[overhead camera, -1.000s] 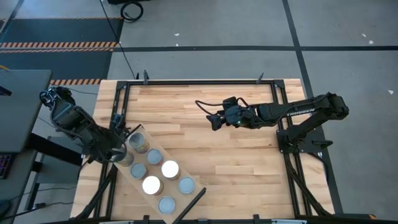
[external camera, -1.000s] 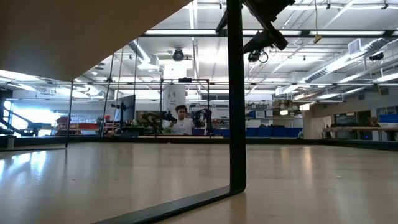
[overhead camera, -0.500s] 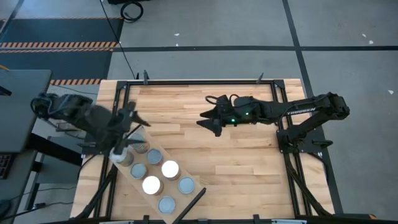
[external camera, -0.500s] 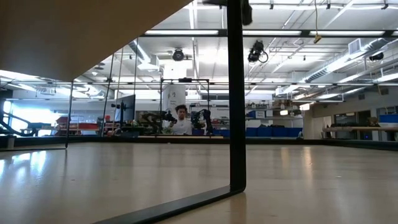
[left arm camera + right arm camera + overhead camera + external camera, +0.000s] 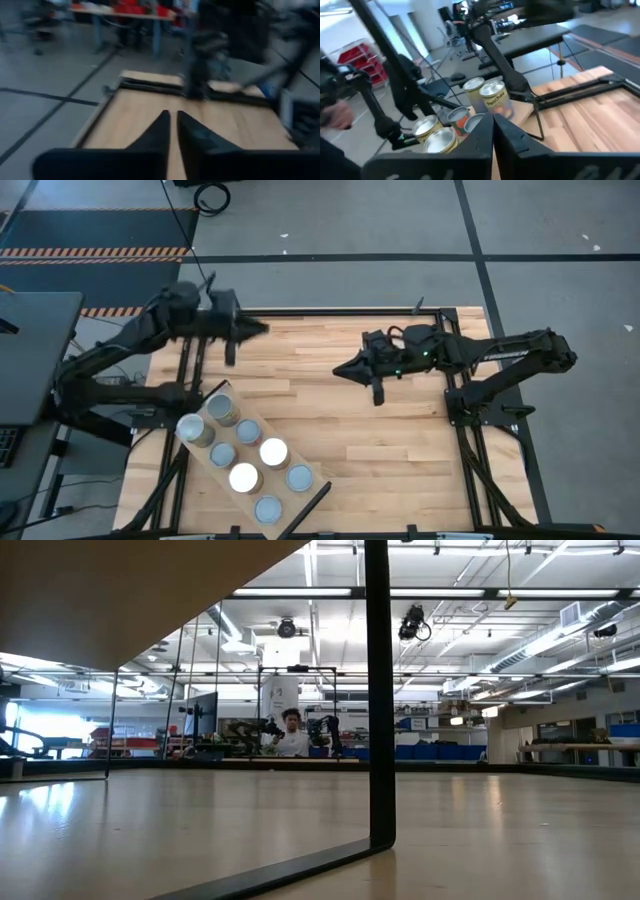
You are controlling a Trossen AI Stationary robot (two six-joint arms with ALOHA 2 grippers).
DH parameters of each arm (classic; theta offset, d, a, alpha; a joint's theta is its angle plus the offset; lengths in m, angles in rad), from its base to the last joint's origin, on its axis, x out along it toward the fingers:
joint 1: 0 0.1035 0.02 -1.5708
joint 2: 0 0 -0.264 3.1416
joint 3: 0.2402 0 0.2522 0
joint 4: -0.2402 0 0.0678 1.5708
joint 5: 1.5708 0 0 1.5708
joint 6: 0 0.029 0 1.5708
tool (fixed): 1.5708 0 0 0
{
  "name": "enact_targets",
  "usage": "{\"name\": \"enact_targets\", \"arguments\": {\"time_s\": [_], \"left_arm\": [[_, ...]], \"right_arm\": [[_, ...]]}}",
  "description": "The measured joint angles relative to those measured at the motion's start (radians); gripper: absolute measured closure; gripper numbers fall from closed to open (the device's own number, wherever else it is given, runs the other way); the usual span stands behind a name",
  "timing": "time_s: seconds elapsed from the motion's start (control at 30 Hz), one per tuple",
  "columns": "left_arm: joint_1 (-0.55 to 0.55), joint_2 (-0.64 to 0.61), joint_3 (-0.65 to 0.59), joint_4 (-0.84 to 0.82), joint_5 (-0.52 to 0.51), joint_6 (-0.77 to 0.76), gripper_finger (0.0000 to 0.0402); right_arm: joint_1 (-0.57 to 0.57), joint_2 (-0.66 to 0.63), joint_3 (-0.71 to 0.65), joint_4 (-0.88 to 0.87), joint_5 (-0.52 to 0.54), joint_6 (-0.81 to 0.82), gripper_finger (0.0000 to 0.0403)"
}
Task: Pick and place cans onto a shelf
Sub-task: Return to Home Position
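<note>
Several cans (image 5: 243, 477) stand upright on the shelf (image 5: 305, 498), a pale plank lying slantwise at the table's near left, with a dark bar (image 5: 311, 502) at its near end. The right wrist view shows labelled cans (image 5: 492, 96) ahead. My left gripper (image 5: 262, 328) hangs shut above the table's far left part, well away from the cans, its fingers (image 5: 156, 131) together. My right gripper (image 5: 338, 369) is shut over the table's middle and points toward the left. Neither holds anything. The low view shows the shelf's underside (image 5: 120, 600) and the bar (image 5: 379, 690).
A black frame (image 5: 320, 310) runs along the table's far edge and down both sides. Bare wood (image 5: 380, 440) lies between the shelf and the right arm's base (image 5: 480, 405). A person (image 5: 292, 735) sits far off in the room behind.
My left gripper has drawn back from the cans at the shelf's far end, risen, swung toward the table's far edge and shut. My right gripper has stayed over the table's middle, turned about and shut. The cans stand as before.
</note>
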Motion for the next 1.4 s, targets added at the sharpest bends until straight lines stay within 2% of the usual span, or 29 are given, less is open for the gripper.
{"name": "enact_targets", "arguments": {"time_s": [0.1, 0.27, 0.37, 0.57, 0.73, 0.87, 0.97, 1.07, 1.17, 1.27, 1.4], "left_arm": [[0.167, 0.0, -0.067, 0.123, 0.082, -0.055, 0.0393], [0.39, 0.0, -0.16, 0.261, 0.199, -0.169, 0.0393], [0.461, 0.0, -0.191, 0.277, 0.207, -0.184, 0.0396], [0.555, -0.001, -0.202, 0.274, 0.187, -0.116, 0.0395], [0.586, -0.001, -0.202, 0.259, 0.035, -0.048, 0.0393], [0.587, 0.002, -0.202, 0.262, -0.051, -0.137, 0.0393], [0.587, 0.02, -0.202, 0.277, 0.001, -0.097, 0.0393], [0.591, 0.025, -0.203, 0.278, 0.085, -0.05, 0.0395], [0.595, 0.024, -0.219, 0.316, 0.15, -0.055, 0.0395], [0.593, 0.02, -0.325, 0.505, 0.171, -0.209, 0.0396], [0.562, 0.002, -0.498, 0.741, 0.149, -0.37, 0.0399]], "right_arm": [[-0.011, -0.036, -0.028, 0.006, -0.056, -0.036, 0.0397], [-0.035, -0.124, -0.145, 0.134, -0.14, -0.046, 0.0399], [-0.057, -0.191, -0.242, 0.218, -0.161, -0.034, 0.0399], [-0.074, -0.329, -0.386, 0.221, -0.133, 0.06, 0.0398], [-0.064, -0.385, -0.479, 0.22, -0.135, 0.06, 0.0386], [-0.064, -0.383, -0.52, 0.258, -0.114, 0.112, 0.0379], [-0.094, -0.388, -0.569, 0.305, -0.142, -0.002, 0.0379], [-0.152, -0.418, -0.637, 0.41, -0.26, -0.068, 0.0381], [-0.223, -0.466, -0.711, 0.482, -0.381, -0.051, 0.0382], [-0.271, -0.524, -0.777, 0.541, -0.447, -0.057, 0.0382], [-0.3, -0.591, -0.848, 0.615, -0.456, -0.06, 0.0383]]}}
